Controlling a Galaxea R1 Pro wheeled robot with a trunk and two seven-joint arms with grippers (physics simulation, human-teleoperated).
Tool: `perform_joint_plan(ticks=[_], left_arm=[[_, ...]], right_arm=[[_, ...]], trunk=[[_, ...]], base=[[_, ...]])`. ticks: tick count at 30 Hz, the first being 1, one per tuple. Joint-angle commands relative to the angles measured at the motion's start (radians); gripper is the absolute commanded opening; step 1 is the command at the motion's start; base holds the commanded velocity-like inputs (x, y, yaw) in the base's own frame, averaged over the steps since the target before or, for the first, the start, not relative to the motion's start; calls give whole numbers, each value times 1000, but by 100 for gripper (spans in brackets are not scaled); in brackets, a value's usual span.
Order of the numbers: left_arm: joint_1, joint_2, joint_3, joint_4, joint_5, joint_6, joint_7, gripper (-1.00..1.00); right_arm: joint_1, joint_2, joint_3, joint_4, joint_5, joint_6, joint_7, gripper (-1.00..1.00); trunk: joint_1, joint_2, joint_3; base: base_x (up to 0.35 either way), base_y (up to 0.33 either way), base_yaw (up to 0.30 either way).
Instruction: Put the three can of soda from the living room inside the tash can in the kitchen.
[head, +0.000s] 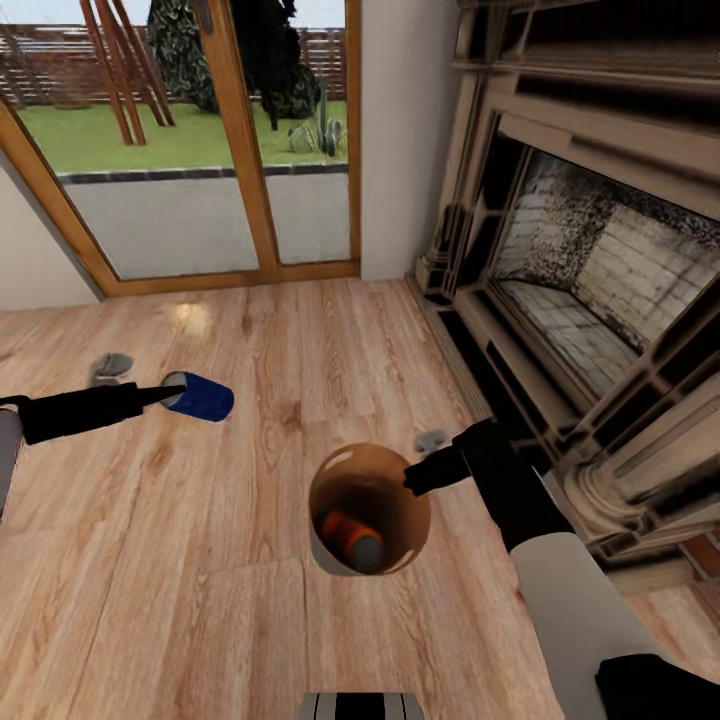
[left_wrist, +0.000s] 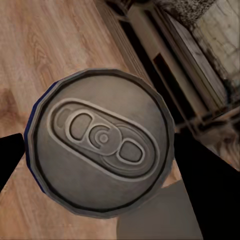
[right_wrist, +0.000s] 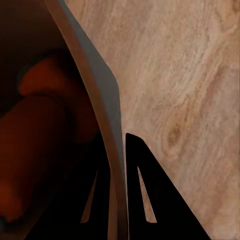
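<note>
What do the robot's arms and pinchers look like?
Each arm is a pale grey-white tube that turns matte black toward the wrist. The left gripper narrows to a slim black point. The right gripper is chunkier and black, and its fingers are flat black triangles with narrow slots. No cables or markings show.

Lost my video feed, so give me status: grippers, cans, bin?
Left gripper shut on blue can, held above the floor. Right gripper clamped on bin rim. Two orange cans inside. Nothing between can and bin.
</note>
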Motion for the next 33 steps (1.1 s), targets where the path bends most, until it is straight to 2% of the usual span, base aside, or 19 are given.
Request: perform_joint_plan(ticks=[1,4,6,7,8,9,11,12,14,17,18,20,21,23,29,31,32,33], left_arm=[[-27,1,-1,-1,-8,0,-15,-100],[-154,0,-22,3,-7,0,-81,-100],[-216,-3,-76,15,-6,0,-97,-100],[-257,-4,-139,32,-1,0,-111,-100],[-277,-5,-176,41,5,0,-120,-100],[-309,-6,-256,60,17,0,-136,-100],[-330,-7,-328,83,26,0,-148,-100],[-350,-9,-400,123,36,0,-161,-100],[-360,-18,-443,148,40,0,-171,-100],[-366,-45,-500,162,43,0,-191,-100],[-370,-62,-540,164,44,0,-206,-100],[-380,-76,-581,166,44,0,-218,-100],[-393,-86,-620,168,45,0,-226,-100],[-408,-94,-661,169,46,0,-233,-100],[-421,-103,-709,169,43,0,-239,-100],[-423,-114,-744,171,40,0,-236,-100],[-423,-123,-783,173,39,0,-235,-100],[-423,-127,-804,174,38,0,-234,-100]], right_arm=[[0,0,6,0,-3,1,5,-100],[0,1,24,3,-4,1,14,-100],[0,2,27,3,-4,1,16,-100],[0,2,29,4,-4,1,17,-100],[0,2,29,4,-4,1,17,-100],[-1,3,30,4,-4,1,17,-100],[-1,3,30,5,-4,1,17,-100],[-1,2,30,5,-4,1,17,-100],[-2,2,29,10,-4,1,17,-100],[-6,1,29,29,-4,1,18,-100],[-9,0,29,40,-3,1,18,-100],[-14,-3,28,49,-2,1,18,-100],[-20,-7,28,54,-3,1,18,-100],[-28,-12,28,60,-3,1,19,-100],[-58,-15,28,75,-3,1,21,-100],[-72,-15,28,82,-3,1,22,-100],[-80,-15,28,86,-3,1,23,-100],[-82,-15,28,87,-3,1,23,-100]], trunk=[[0,0,0],[0,0,0],[0,0,0],[0,0,0],[0,0,0],[0,0,0],[0,0,0],[0,0,0],[0,0,0],[0,0,0],[0,0,0],[0,0,0],[0,0,0],[0,0,0],[0,0,0],[0,0,0],[0,0,0],[0,0,0]], base=[[0,0,0],[0,0,0],[0,0,0],[0,0,0],[0,0,0],[0,0,0],[0,0,0],[0,0,0],[0,0,0],[0,0,0],[0,0,0],[0,0,0],[0,0,0],[0,0,0],[0,0,0],[0,0,0],[0,0,0],[0,0,0]])
